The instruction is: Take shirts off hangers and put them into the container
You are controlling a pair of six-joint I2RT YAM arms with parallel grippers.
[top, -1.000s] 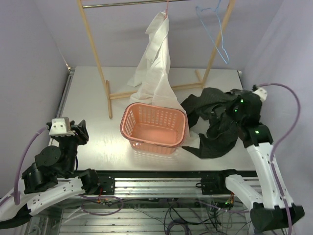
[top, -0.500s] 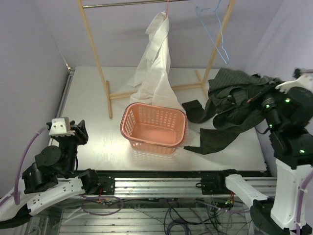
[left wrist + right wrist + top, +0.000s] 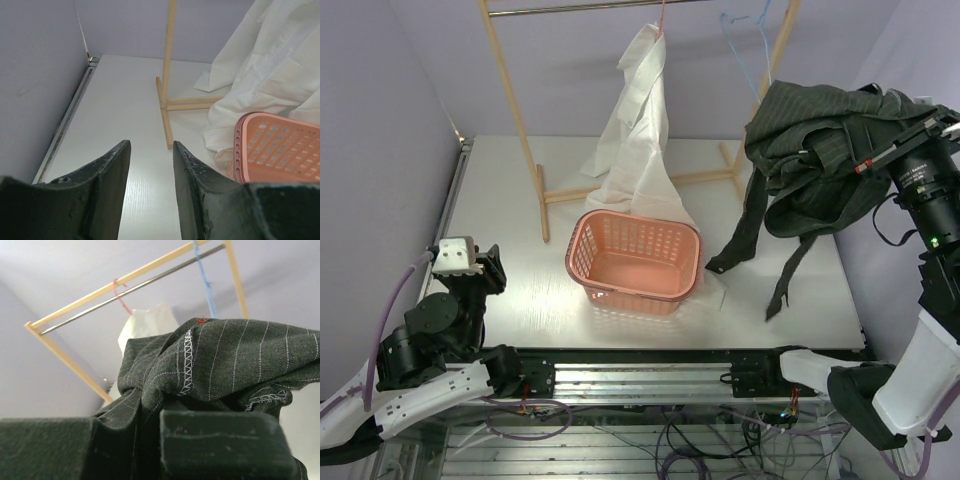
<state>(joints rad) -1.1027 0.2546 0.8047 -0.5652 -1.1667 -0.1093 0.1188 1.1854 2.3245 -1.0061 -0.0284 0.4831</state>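
Dark shirt (image 3: 820, 130): bunched up in the air over the right side of the table (image 3: 510, 200), to the right of the basket (image 3: 630, 283) and apart from it. Two long strips of it, sleeves by the look, trail down toward the table. I cannot tell if the lowest end touches.

Right tool (image 3: 858, 158): pressed together on a fold of that shirt, tips buried in cloth.

Handling: judge it light, limp and non-slippery. It has no stiffness, so it will drape and swing wherever you carry it. A pinch in the bundled middle suits it, since less cloth hangs loose. Expect the trailing ends to catch the basket rim or spill over it, because the basket looks small for the shirt.

Cream shirt (image 3: 638, 140): on the pink hanger (image 3: 662, 18) at the rack (image 3: 515, 110) rail, hem pooled on the table behind the basket. It looks just as soft. Take hold of it high, near the collar or shoulder.

Blue hanger (image 3: 765, 60): bare, further right on the rail.

Left tool (image 3: 150, 147): near left of the table, partly spread, holding nothing.
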